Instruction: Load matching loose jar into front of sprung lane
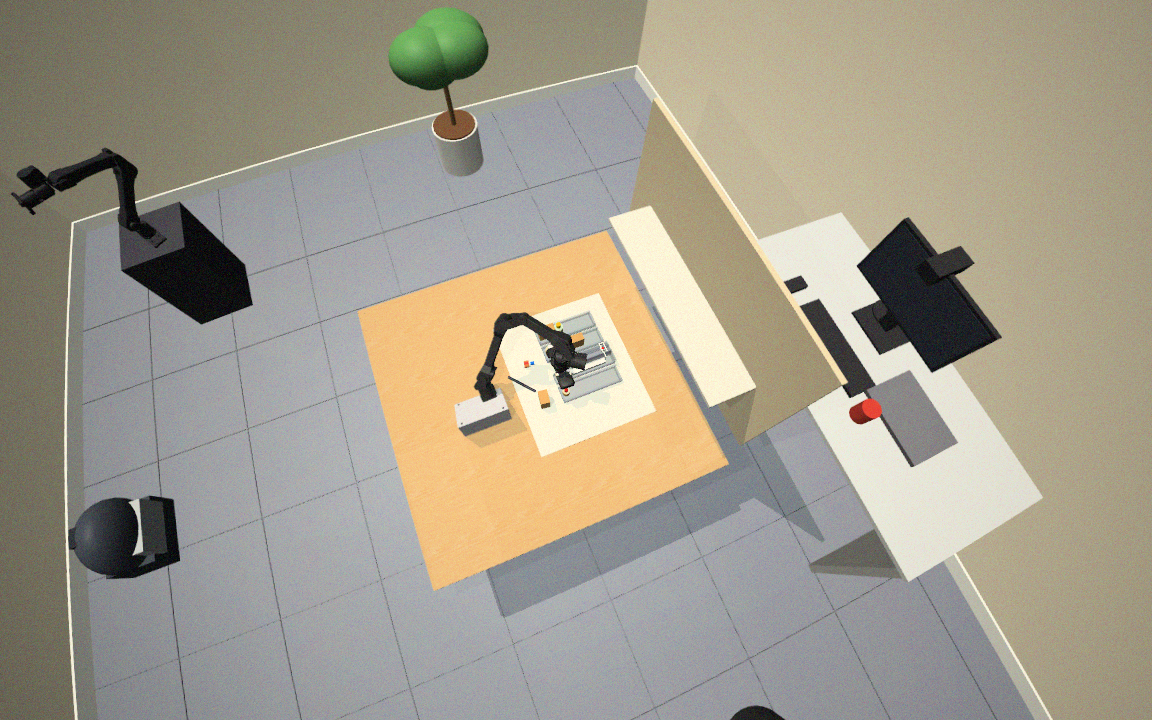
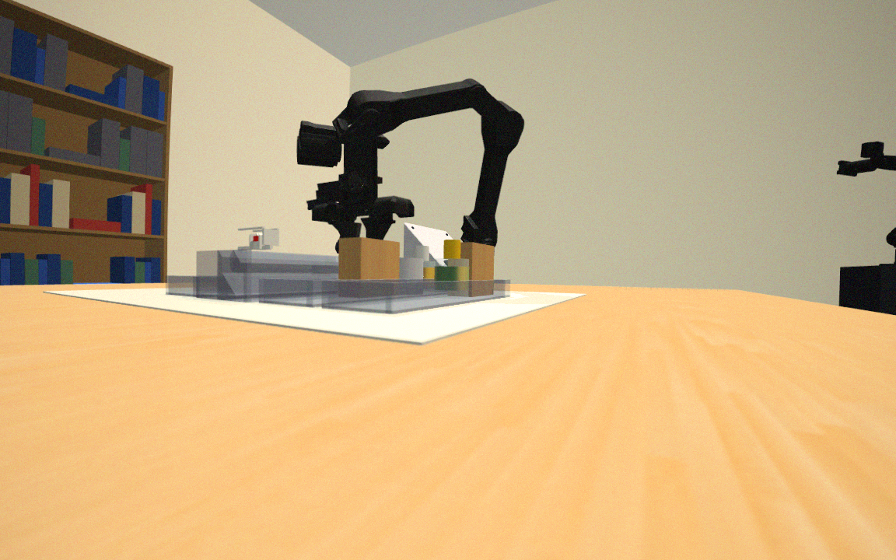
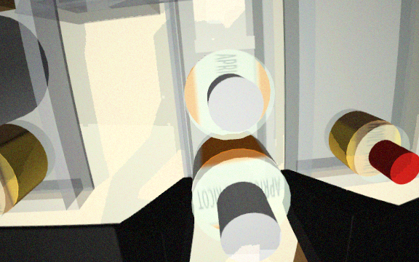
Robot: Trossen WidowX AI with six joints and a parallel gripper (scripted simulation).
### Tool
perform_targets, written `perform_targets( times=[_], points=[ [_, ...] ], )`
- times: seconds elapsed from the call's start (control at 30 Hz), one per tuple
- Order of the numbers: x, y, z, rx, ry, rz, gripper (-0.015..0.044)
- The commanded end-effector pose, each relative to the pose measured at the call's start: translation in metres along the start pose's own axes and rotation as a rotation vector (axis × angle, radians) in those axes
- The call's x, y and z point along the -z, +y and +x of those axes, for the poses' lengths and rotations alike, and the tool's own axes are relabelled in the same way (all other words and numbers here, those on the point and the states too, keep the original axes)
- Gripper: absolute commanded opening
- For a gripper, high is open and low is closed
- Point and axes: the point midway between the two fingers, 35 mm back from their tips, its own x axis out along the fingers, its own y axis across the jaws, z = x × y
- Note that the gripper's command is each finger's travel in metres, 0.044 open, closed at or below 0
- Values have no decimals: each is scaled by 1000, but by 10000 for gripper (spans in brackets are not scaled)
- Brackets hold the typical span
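Along the sprung lane [image 3: 182, 91], two apricot jars [image 3: 240, 198] [image 3: 229, 94], the front one clamped by the jaws.

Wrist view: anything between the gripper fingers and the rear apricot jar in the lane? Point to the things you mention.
Yes, the front apricot jar [image 3: 236, 160], clamped in the gripper [image 3: 236, 183]; the wrist view shows it before the rear apricot jar [image 3: 264, 91].
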Motion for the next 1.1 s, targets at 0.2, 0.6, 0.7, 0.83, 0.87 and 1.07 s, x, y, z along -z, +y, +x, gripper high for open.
perform_targets(
  times=[0.2, 0.6, 0.7, 0.83, 0.87, 1.07],
  points=[
    [-7, 0, -3, 1, -27, -11, 0],
    [-8, 0, -2, 1, -27, -11, 0],
    [-8, 0, -2, 1, -27, -11, 0],
    [-9, 0, -2, 1, -28, -11, 0],
    [-9, 0, -2, 1, -28, -11, 0],
    [-10, 0, -2, 1, -28, -11, 0]
  ],
)
